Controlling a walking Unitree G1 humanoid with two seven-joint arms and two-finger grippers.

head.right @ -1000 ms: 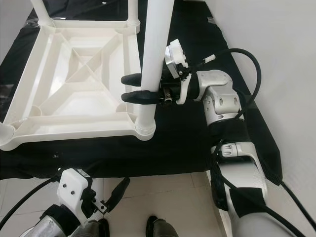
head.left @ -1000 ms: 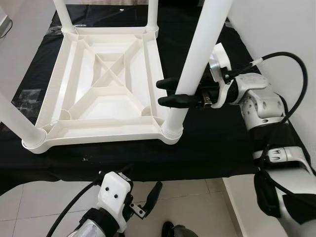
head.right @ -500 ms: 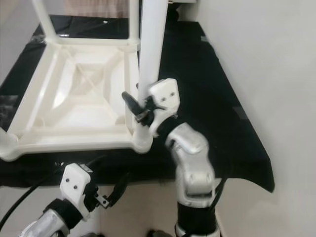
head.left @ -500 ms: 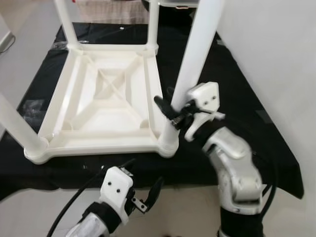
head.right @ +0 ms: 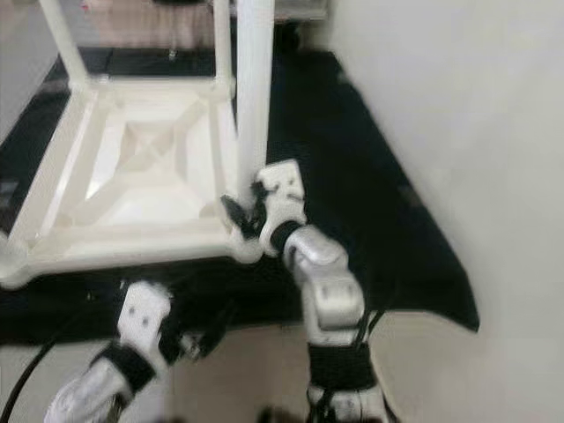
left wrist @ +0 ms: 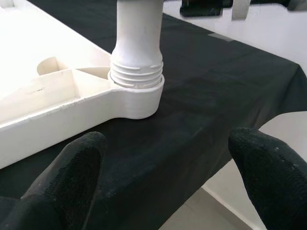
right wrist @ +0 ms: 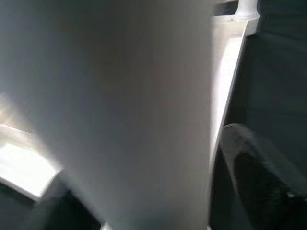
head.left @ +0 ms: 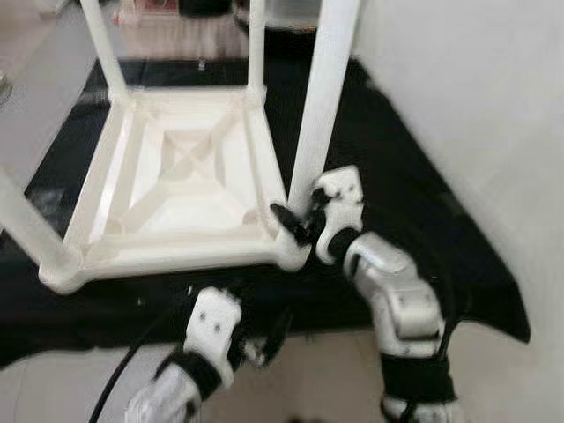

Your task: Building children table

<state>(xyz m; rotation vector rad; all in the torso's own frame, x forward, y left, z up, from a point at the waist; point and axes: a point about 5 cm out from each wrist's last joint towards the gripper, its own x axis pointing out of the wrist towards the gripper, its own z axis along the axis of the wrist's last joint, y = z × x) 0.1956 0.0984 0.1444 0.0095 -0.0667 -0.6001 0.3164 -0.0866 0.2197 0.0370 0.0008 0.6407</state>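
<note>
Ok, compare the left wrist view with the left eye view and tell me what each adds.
The left wrist view alone shows the screw threads where the near right leg enters its corner socket, seen between the open left gripper. The left eye view alone shows the whole upturned table top, three more legs, and the right gripper at that leg's base. Both show the near right leg and the black cloth.

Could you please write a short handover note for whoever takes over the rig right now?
Right gripper: open around the near right leg, low by its socket.
Left gripper: open and idle, near the front edge of the black-covered table.
The white table top lies upside down; four legs stand in its corners.
The near right leg's threads are exposed above the socket.
Left: probably screw that leg home, then flip the table upright.
</note>
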